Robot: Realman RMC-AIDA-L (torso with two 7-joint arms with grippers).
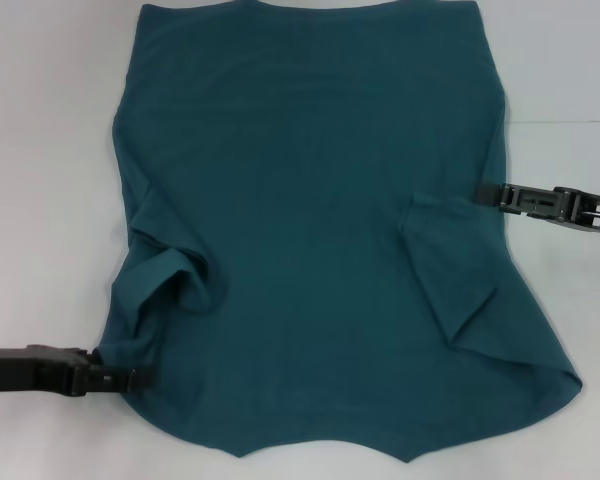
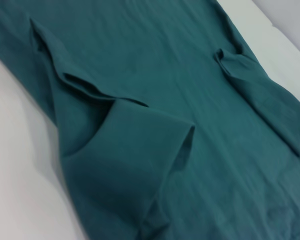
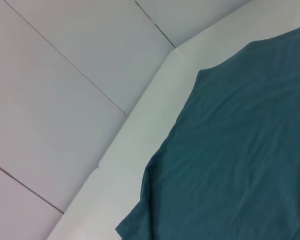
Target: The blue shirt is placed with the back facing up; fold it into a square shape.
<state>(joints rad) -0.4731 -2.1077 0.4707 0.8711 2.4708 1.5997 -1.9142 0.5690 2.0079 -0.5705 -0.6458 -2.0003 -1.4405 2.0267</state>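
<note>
Two end effectors work the cloth: the left end effector (image 1: 130, 379) meets the near left edge of the blue shirt (image 1: 310, 210), the right end effector (image 1: 485, 195) is at its right edge by the folded-in sleeve (image 1: 450, 270); whether either is clamped I cannot tell. Between them the shirt lies plain side up on the white counter (image 1: 40, 150).

The blue shirt (image 1: 310, 210) lies spread flat, plain side up, on the white bench (image 1: 40, 150). Both short sleeves are folded inward onto the body. The left tool (image 1: 130, 378) touches its edge near the hem corner; the right tool (image 1: 485, 195) is at the opposite edge.
</note>
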